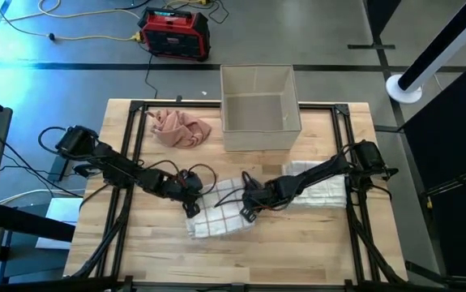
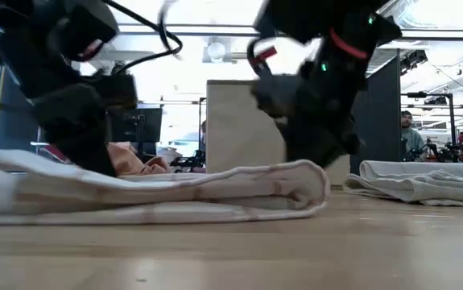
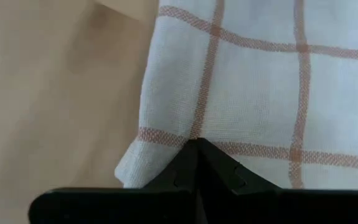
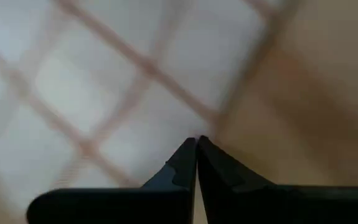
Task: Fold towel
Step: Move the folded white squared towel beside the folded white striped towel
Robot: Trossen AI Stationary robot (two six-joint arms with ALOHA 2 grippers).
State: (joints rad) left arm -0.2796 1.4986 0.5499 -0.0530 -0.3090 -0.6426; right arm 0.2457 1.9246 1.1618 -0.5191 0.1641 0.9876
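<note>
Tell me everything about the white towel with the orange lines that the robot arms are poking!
The checked towel is white woven cloth with thin orange-red stripes crossing into squares. It lies on the wooden table near the middle, folded over itself, with a soft rounded fold on one side in the low view. The left gripper sits shut at its corner, and the right gripper is shut at the towel's other side. A grey folded towel lies beside it.
</note>
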